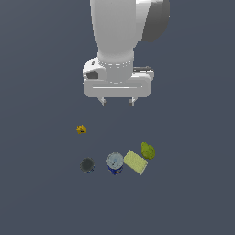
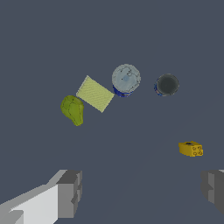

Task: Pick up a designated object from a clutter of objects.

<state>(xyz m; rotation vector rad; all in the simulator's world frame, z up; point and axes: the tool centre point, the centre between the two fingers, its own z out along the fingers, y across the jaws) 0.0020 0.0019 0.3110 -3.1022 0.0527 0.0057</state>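
The yellow-green fruit (image 1: 148,150) lies on the grey floor at the exterior view's right end of the clutter; it also shows in the wrist view (image 2: 72,109). Next to it are a pale-yellow flat block (image 1: 135,162), a blue can with pale top (image 1: 114,163), a dark round thing (image 1: 87,165) and a tiny yellow-orange thing (image 1: 81,130). My gripper (image 1: 118,101) hangs high above the floor, behind the clutter, open and empty. Its fingers (image 2: 70,192) show apart in the wrist view.
In the wrist view the block (image 2: 95,93) lies right against the can (image 2: 126,79); the dark round thing (image 2: 167,84) and the yellow-orange thing (image 2: 190,148) lie apart from one another on the plain grey floor (image 1: 41,197).
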